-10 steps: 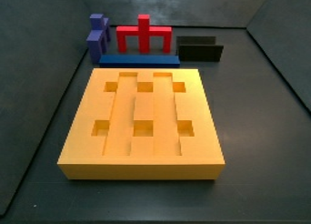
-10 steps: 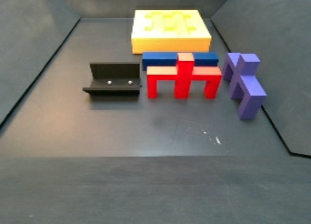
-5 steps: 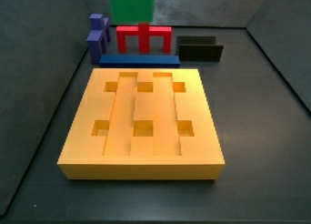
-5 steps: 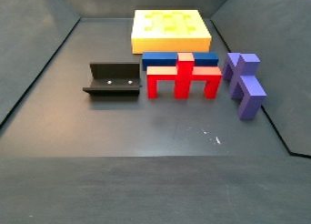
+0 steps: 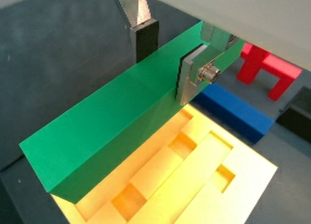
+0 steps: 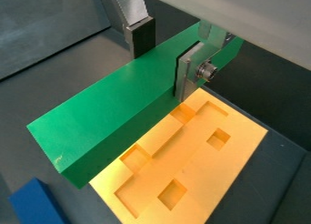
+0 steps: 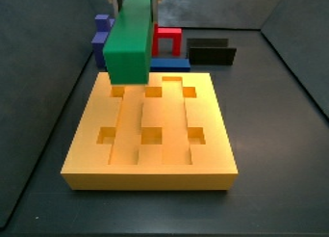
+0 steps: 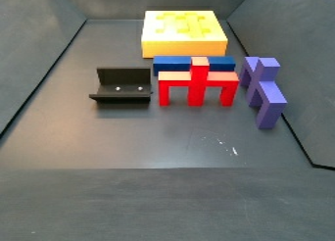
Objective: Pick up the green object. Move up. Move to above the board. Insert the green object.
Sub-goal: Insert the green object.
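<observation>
Gripping the green bar (image 5: 122,127) between its fingers, the tool (image 5: 168,47) hangs above the board (image 5: 195,187)

In both wrist views I see my gripper (image 5: 168,55) as two flat silver fingers (image 6: 188,71), each a plain metal plate. One finger (image 5: 145,38) ends in a dark pad. On the outer face of the other finger (image 5: 195,73) there is a round silver screw. The metal looks brushed and bears no markings.
</observation>
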Controlling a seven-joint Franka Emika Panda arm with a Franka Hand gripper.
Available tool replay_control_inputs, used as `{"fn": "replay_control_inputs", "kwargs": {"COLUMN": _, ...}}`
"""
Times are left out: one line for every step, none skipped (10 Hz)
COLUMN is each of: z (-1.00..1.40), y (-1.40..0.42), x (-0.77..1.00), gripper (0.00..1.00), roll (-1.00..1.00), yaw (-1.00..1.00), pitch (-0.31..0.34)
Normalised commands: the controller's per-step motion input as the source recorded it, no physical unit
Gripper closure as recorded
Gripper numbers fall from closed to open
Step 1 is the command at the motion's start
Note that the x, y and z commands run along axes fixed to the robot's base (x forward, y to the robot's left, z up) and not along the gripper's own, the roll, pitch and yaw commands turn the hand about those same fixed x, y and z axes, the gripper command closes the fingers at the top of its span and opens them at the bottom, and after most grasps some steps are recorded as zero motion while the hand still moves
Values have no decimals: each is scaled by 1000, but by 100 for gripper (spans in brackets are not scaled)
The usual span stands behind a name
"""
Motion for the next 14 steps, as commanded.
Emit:
{"fn": "replay_control_inputs", "kwargs": {"z": -997, "y": 0, "x": 180, "gripper": 100, "roll": 150, "yaw": 0, "pitch": -11}}
{"fn": "replay_control_inputs", "kwargs": {"z": -949, "y": 0, "x": 231, "gripper": 100, "roll": 186, "yaw": 0, "pitch": 0}}
{"fn": "replay_control_inputs", "kwargs": {"z": -943, "y": 34, "x": 114, "gripper": 100, "roll": 97, "yaw": -49, "pitch": 0}}
{"fn": "replay_control_inputs", "kwargs": {"z": -889, "y": 0, "x": 0, "gripper": 100, "roll": 47, "yaw": -31, "pitch": -43}}
{"fn": "replay_control_inputs", "kwargs": {"z": -814, "y": 0, "x": -126, "gripper": 100, "roll": 0, "yaw": -6, "pitch": -130}}
{"fn": "replay_control_inputs", "kwargs": {"z": -763, "y": 0, "x": -214, "gripper": 100, "roll": 0, "yaw": 29, "pitch": -154}}
{"fn": "replay_control_inputs", "kwargs": {"z": -751, "y": -29, "x": -374, "gripper": 100, "roll": 0, "yaw": 26, "pitch": -207}}
{"fn": "replay_control_inputs", "kwargs": {"z": -657, "y": -100, "x": -337, "gripper": 100, "roll": -6, "yaw": 14, "pitch": -209}}
{"fn": "replay_control_inputs", "kwargs": {"z": -543, "y": -194, "x": -14, "gripper": 100, "roll": -1, "yaw": 60, "pitch": -169}}
{"fn": "replay_control_inputs", "kwargs": {"z": -506, "y": -266, "x": 0, "gripper": 100, "roll": 17, "yaw": 97, "pitch": -109}}
{"fn": "replay_control_inputs", "kwargs": {"z": -414, "y": -306, "x": 0, "gripper": 100, "roll": 104, "yaw": 277, "pitch": -53}}
{"fn": "replay_control_inputs", "kwargs": {"z": -443, "y": -223, "x": 0, "gripper": 100, "roll": 240, "yaw": 229, "pitch": 0}}
{"fn": "replay_control_inputs", "kwargs": {"z": -406, "y": -149, "x": 0, "gripper": 100, "roll": 293, "yaw": 0, "pitch": 4}}
{"fn": "replay_control_inputs", "kwargs": {"z": -351, "y": -69, "x": 0, "gripper": 100, "roll": 290, "yaw": 0, "pitch": 40}}
